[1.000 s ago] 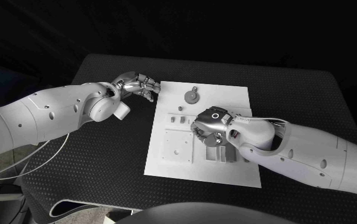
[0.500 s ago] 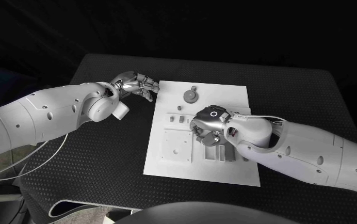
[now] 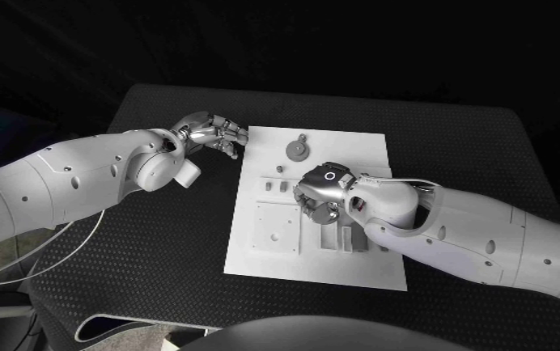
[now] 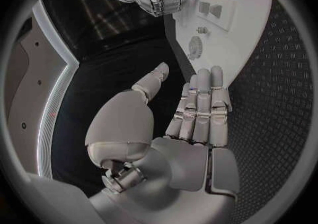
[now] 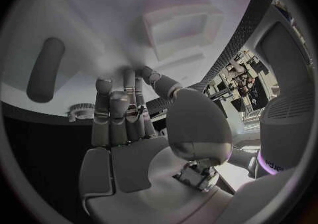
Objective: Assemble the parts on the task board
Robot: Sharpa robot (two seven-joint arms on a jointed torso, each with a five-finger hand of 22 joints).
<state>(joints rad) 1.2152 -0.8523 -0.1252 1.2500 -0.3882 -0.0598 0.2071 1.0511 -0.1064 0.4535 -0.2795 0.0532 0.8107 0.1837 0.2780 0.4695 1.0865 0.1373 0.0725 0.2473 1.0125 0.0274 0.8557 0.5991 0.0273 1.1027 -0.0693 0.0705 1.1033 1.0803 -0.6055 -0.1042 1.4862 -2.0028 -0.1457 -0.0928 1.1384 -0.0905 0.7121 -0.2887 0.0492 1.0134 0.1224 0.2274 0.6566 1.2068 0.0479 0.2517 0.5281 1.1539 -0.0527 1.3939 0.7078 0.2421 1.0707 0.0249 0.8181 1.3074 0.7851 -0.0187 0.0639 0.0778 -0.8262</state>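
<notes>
The black table point(image 3: 140, 262) is the biggest thing here, with a bumpy top and dark all around it (some of the room past it can be made out). The white task board point(image 3: 274, 266) lies in the middle of the table, nearer the front edge than the back. The job looks like it is only just under way, and most of it seems left to do. The left hand point(image 3: 214, 133) hovers over the table just beside the board's back left corner, and its fingers point(image 4: 202, 102) lie straight and close together with nothing in them. The right hand point(image 3: 321, 195) is low over the middle of the board, fingers pointing down at the parts, and nothing shows in them in the right wrist view, though I cannot tell for sure if they touch a piece. A square plate point(image 3: 277, 228) lies flat near the board's left edge. A round gear point(image 3: 301, 151) sits near the back edge of the board, well apart from both hands. Some small block parts point(image 3: 275, 183) lie loose between the gear and the plate, so I think they have not been put in place yet.
</notes>
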